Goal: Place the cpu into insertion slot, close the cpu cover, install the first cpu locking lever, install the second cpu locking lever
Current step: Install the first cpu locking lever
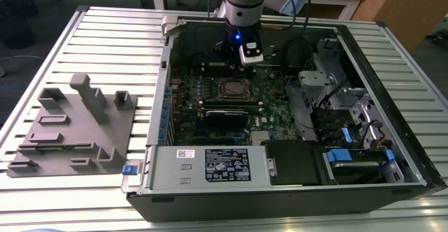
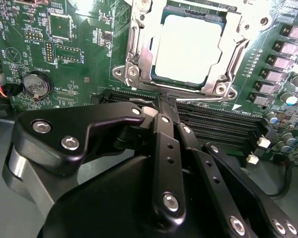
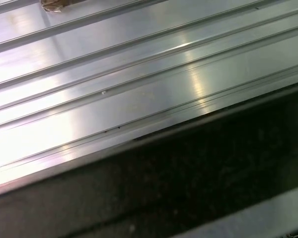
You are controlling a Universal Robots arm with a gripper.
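Green across the circuit board, flecked with white print and silver solder dots. Pale silvery grey on the cpu, brighter polished silver on the cpu cover. Matte black on the jaws, dotted with silver screw heads. Striped silver slats along the bench; flat grey on the fixture block; blue on the drive tabs.
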